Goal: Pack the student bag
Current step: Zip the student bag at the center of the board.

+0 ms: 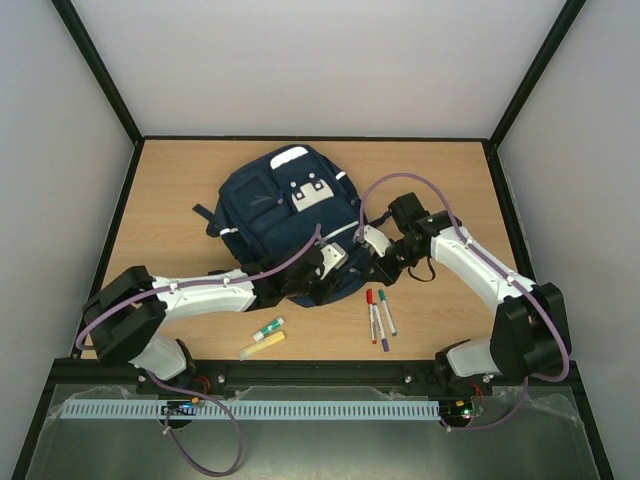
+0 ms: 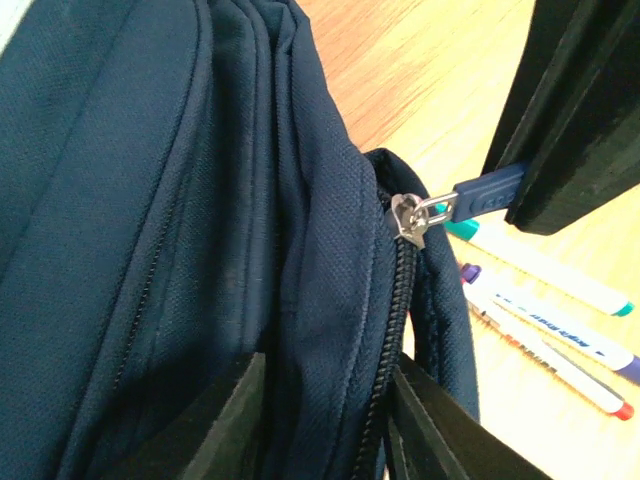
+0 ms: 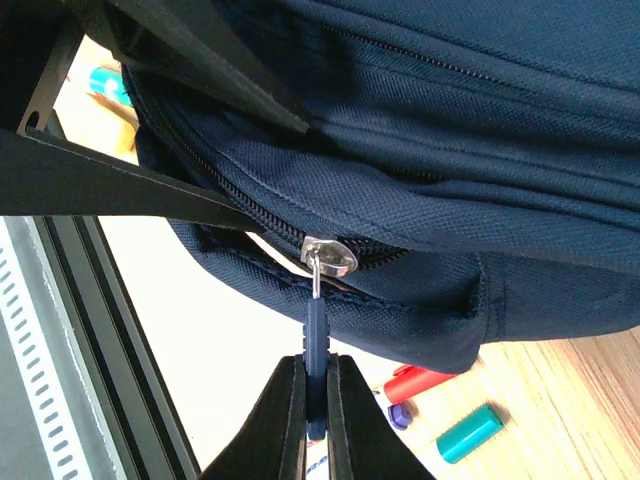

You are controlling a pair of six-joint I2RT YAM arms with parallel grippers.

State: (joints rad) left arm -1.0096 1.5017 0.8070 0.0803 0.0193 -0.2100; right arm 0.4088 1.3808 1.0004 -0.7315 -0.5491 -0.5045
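The student bag (image 1: pixel 285 205), navy with a grey-white patch, lies in the middle of the table. My left gripper (image 1: pixel 335 280) is at the bag's near edge. In the left wrist view (image 2: pixel 325 400) its jaws close on a fold of bag fabric (image 2: pixel 330 300) beside the zip. My right gripper (image 1: pixel 366 264) is shut on the blue zip pull (image 3: pixel 316 340), which hangs from the silver slider (image 3: pixel 330 255). The pull (image 2: pixel 480 195) and the right fingers (image 2: pixel 570 150) also show in the left wrist view. The zip looks partly open behind the slider.
Three markers (image 1: pixel 378 315) with red, green and purple caps lie on the table just right of the bag's near edge, and show in the left wrist view (image 2: pixel 540 265). A green-capped stick (image 1: pixel 268 327) and a yellow stick (image 1: pixel 262 345) lie near the front. Dark straps (image 1: pixel 425 270) trail to the right.
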